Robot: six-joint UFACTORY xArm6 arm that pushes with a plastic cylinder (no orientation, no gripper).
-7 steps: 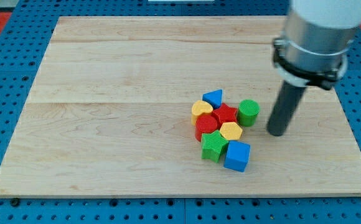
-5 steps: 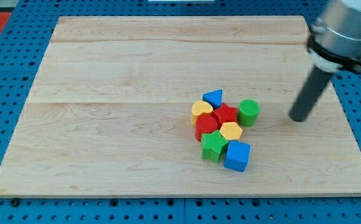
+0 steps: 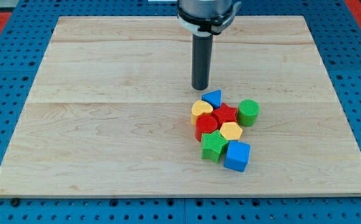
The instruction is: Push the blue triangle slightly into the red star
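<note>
- The table [image 3: 106, 93] is a pale wooden board, and all the blocks sit in one tight cluster right of its centre.
- At the cluster's left edge lies a yellow heart [image 3: 201, 109], with a red cylinder [image 3: 205, 126] just below it.
- My tip [image 3: 200, 88] stands just above the cluster, toward the view's top, a little up and left of the blue triangle and apart from it.
- There is no end effector to open or close; the arm ends in a plain dark rod.
- The blue triangle [image 3: 213, 98] sits at the cluster's top, against the upper edge of the red star [image 3: 226, 114].
- A green block [image 3: 213, 145] with a ridged outline lies at the bottom, a yellow hexagon [image 3: 231, 130] below the red star.
- A blue cube [image 3: 237, 155] sits at the lower right.
- A green cylinder [image 3: 248, 112] lies rightmost, beside the red star.
</note>
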